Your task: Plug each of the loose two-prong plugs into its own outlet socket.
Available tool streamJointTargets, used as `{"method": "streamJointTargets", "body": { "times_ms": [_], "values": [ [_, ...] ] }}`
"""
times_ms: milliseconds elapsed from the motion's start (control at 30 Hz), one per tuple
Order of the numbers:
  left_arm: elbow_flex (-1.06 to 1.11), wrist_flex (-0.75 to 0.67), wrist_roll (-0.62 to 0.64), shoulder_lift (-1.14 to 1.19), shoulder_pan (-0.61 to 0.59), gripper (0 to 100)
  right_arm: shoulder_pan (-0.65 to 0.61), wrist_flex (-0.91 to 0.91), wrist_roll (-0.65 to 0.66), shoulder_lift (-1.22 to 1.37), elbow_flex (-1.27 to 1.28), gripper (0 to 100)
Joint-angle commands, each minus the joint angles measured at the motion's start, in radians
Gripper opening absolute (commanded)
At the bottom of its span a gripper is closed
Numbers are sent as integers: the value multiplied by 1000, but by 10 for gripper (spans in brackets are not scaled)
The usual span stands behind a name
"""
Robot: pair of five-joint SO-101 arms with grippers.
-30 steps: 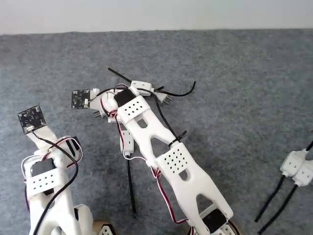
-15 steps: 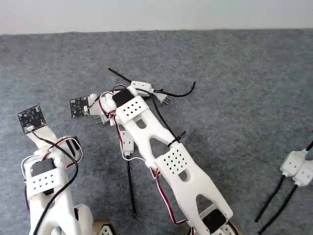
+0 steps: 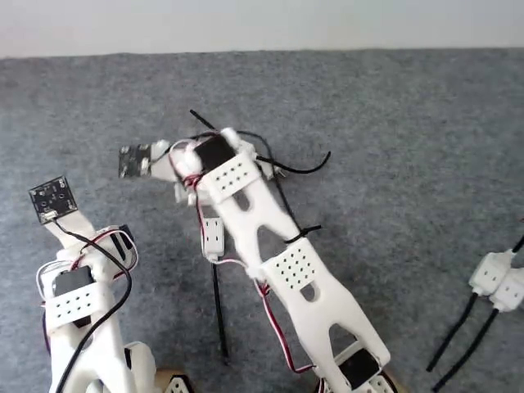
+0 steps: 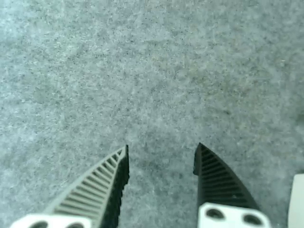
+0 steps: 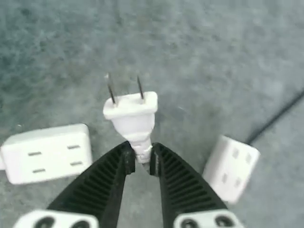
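Note:
My right gripper (image 5: 139,154) is shut on the neck of a white two-prong plug (image 5: 130,110), whose prongs point away from it, above the grey carpet. A white outlet socket block (image 5: 45,152) lies to one side of the plug and a second socket block (image 5: 231,166) to the other. In the high view the right arm (image 3: 246,205) stretches to the upper middle of the carpet, and one socket block (image 3: 212,235) shows beside it. My left gripper (image 4: 161,152) is open over bare carpet, its arm (image 3: 78,299) at the lower left.
Black cables (image 3: 303,168) curl beside the right arm's wrist, and another cable (image 3: 219,311) runs from the socket block toward the near edge. Two more white connectors (image 3: 498,280) on black cables lie at the far right. Grey carpet (image 3: 393,123) covers the table.
The right arm's wrist has risen a little, and its gripper has shut on the plug. The black cable beside it shifted slightly. The left arm has kept still.

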Motion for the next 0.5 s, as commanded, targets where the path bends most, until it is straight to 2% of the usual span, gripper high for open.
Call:
{"method": "streamJointTargets", "body": {
  "times_ms": [0, 200, 467],
  "values": [
    [-15, -29, -6, -20, 3, 210, 56, 39, -20, -148, -57, 9],
    [-15, -55, -6, -15, 3, 210, 101, 48, -44, -302, -54, 9],
    [-13, -63, -6, -14, 3, 210, 156, 51, -249, -390, 29, 9]
  ]
}}
